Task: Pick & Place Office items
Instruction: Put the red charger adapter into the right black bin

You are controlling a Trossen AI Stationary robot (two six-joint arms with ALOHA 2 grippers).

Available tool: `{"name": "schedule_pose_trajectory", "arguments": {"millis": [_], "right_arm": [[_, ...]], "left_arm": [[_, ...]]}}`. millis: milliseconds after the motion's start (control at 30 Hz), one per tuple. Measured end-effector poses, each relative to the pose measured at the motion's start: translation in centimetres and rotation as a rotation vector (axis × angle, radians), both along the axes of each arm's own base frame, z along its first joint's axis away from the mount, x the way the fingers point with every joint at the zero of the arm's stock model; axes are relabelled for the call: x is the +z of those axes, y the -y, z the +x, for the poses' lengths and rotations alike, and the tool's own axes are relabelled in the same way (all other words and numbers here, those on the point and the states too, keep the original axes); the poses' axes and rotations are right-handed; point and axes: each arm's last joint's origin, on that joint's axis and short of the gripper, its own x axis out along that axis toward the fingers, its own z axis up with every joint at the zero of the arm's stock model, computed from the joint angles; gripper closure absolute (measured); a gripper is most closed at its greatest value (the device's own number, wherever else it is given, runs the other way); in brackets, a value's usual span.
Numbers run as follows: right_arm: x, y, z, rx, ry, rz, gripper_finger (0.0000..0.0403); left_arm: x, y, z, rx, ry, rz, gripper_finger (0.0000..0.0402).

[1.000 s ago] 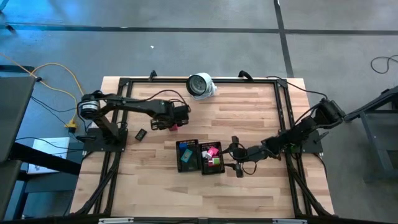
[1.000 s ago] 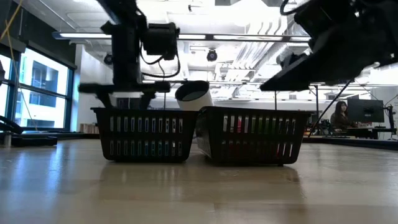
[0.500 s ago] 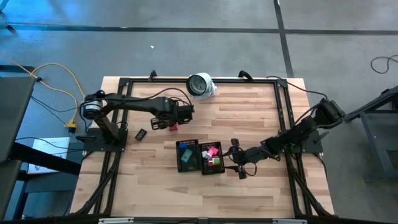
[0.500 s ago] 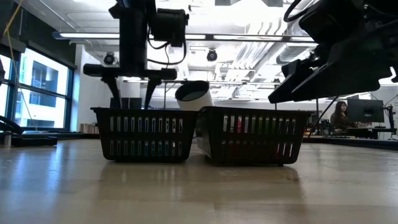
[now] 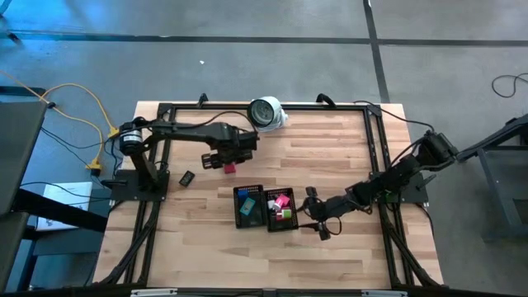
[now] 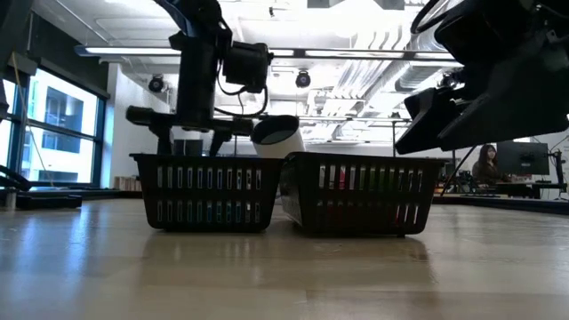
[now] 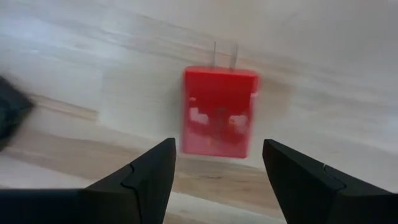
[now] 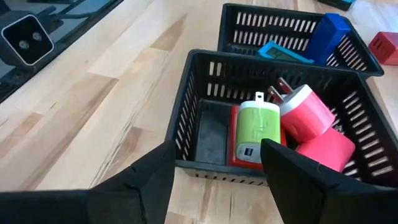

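Fingers on the left gripper [image 7: 214, 180] are spread wide with nothing in them, hanging over a small red plastic plug-in charger [image 7: 219, 112] that lies flat on the light wooden counter [image 7: 323, 74]. From the wrist camera, the charger sits just ahead of the fingertips and lines up with the gap between them, its two metal prongs pointing away. From above, that gripper [image 5: 224, 158] is right over the red piece [image 5: 230, 167], toward the back-left of the two black mesh trays.

Right gripper [image 8: 214, 180] has its fingers parted too, holding nothing, stopped just outside the near wall of the right-hand black mesh tray [image 8: 205, 152]. Inside that tray are a green-and-white charger [image 8: 259, 132], a pink-red round plug [image 8: 306, 110] and a pink block [image 8: 326, 149]. The other black mesh tray [image 8: 249, 31] beside it holds a blue block [image 8: 331, 37] and a teal flat piece [image 8: 283, 53].

A small dark rectangular thing [image 5: 186, 177] lies on the counter left of the trays.
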Motion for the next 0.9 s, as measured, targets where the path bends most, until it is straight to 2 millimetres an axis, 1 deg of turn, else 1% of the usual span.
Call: {"name": "schedule_pose_trajectory", "arguments": {"millis": [167,267,467,700,900], "right_arm": [[-0.1,0.0,-0.1,0.002,-0.013,-0.008,0.0180],[-0.2,-0.1,-0.1,0.003,-0.019,-0.006,0.0180],[-0.2,-0.5,-0.4,0.022,-0.020,-0.010,0.0180],[-0.2,-0.6,-0.4,0.024,-0.019,-0.012,0.0180],[-0.2,-0.6,-0.4,0.024,-0.019,-0.012,0.0180]], "left_arm": [[-0.8,0.2,1.0,-0.002,0.036,0.015,0.0167],[-1.4,0.1,1.2,-0.002,0.016,0.010,0.0167],[-1.9,0.1,1.1,-0.002,-0.013,0.003,0.0167],[-1.9,0.2,0.7,0.005,-0.060,-0.006,0.0167],[-3.3,0.2,0.9,0.007,-0.116,-0.036,0.0167]]}}
